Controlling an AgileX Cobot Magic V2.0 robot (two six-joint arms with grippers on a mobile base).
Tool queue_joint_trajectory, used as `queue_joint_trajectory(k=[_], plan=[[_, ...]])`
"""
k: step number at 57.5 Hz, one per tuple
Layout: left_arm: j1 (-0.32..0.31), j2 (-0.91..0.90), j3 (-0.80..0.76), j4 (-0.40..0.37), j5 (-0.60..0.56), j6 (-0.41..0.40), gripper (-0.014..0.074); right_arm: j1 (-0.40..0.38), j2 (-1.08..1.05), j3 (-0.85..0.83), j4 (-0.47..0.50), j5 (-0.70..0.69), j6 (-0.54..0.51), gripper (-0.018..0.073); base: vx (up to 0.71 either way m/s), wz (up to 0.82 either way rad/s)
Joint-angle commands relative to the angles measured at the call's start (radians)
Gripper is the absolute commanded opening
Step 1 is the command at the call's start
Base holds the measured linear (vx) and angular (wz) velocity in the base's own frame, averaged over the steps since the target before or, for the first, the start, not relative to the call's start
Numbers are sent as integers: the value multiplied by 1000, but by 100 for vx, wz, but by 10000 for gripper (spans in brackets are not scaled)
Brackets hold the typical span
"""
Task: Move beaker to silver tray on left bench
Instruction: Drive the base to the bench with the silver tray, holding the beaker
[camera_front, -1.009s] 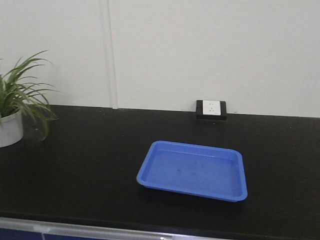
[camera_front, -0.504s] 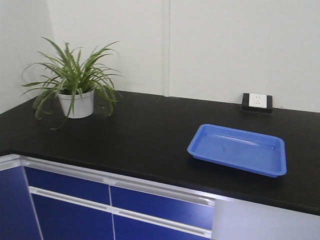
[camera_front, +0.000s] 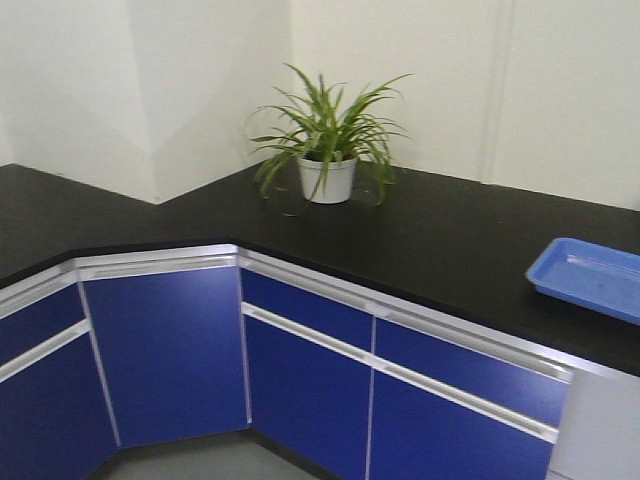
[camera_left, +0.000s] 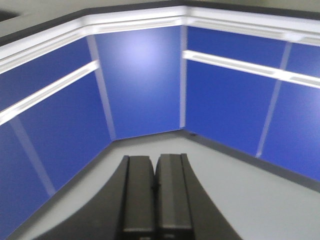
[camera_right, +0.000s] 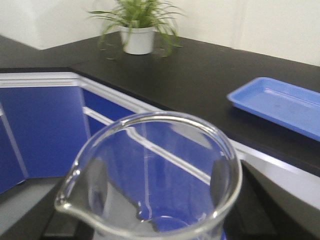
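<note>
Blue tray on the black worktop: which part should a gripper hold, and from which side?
Probably the upturned rim of the blue tray on its long front edge, coming from above with the jaws astride the rim. The tray lies flat on the black worktop, so the sides offer nothing to pinch.

Our L gripper (camera_left: 155, 161) points fwd and slightly down, its two dark fingers (camera_left: 139, 190) pressed flat together, no gap btwn them. Our R gripper (camera_right: 159, 182) sits low in its wrist view, w/ dark pads (camera_right: 220, 176) on opp. sides of the beaker (camera_right: 150, 150), clamping it rim-up.
</note>
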Motion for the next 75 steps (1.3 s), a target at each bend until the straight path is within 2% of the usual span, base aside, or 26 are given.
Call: queue_joint_trajectory(k=[1, 41, 75], plan=[[-6, -16, 28, -1, -77, -1, 1, -6, 5, -30, -26, -71, -5, -8, -25, 66], [-6, -16, 28, -1, -77, -1, 1, -6, 4, -30, -26, -68, -5, -8, -18, 76], [-6, -16, 28, -1, -77, -1, 1, -6, 4, -30, -26, -68, -5, -8, 4, 44]])
